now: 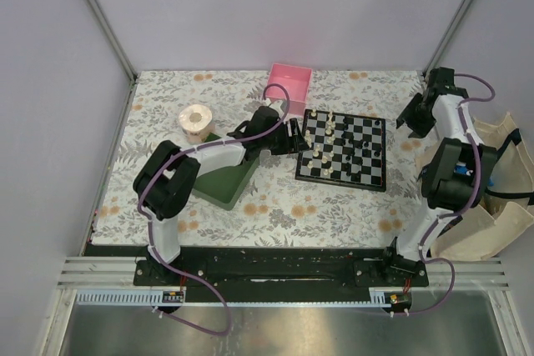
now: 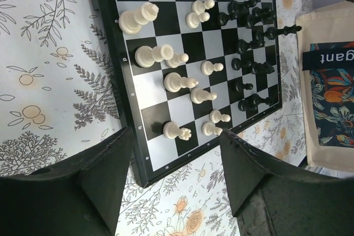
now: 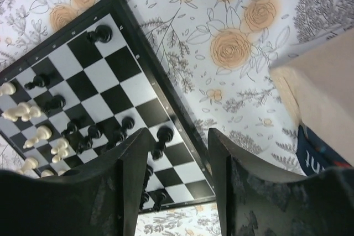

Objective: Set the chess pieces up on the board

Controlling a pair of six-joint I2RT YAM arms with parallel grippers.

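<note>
**Overhead view, read from the bottom of the frame upward, with wrist views for detail.** Both arms are bolted at the bottom edge, just off a floral-print surface [image 1: 275, 206].

- **Left arm** [image 1: 179, 174]: it reaches up and to the right, passing over the green tray [image 1: 219, 191] at centre left.
- **Left hand** [image 2: 174, 132]: it hangs at the left rim of the chessboard [image 1: 377, 183]. Its dark fingers [image 2: 105, 175] are spread wide, with only the board's rim, squares and pieces showing in the gap between them – it grips nothing.
- **Right arm** [image 1: 450, 174]: it rises along the right edge of the frame, beside a cream canvas bag [image 1: 488, 218].
- **Right hand** [image 3: 178, 132]: it hangs just right of the board with its jaws parted, and nothing is clamped between them.
- **Chessboard**: it lies flat at centre right, just right of the tray.
- **Cream-white pieces** [image 2: 173, 82]: these stand on the squares nearest the left hand, in loose columns rather than tidy ranks.
- **Black pieces** [image 3: 101, 35]: most crowd the opposite side, near the right hand, and one stands alone near a corner. Whether every black piece is upright cannot be told.
- **Further up the frame**: a paper roll [image 1: 197, 121] stands on end at upper left, above the tray. A pink square box [image 1: 290, 85] sits at upper centre – its lower right corner is near the board's upper left corner.
</note>
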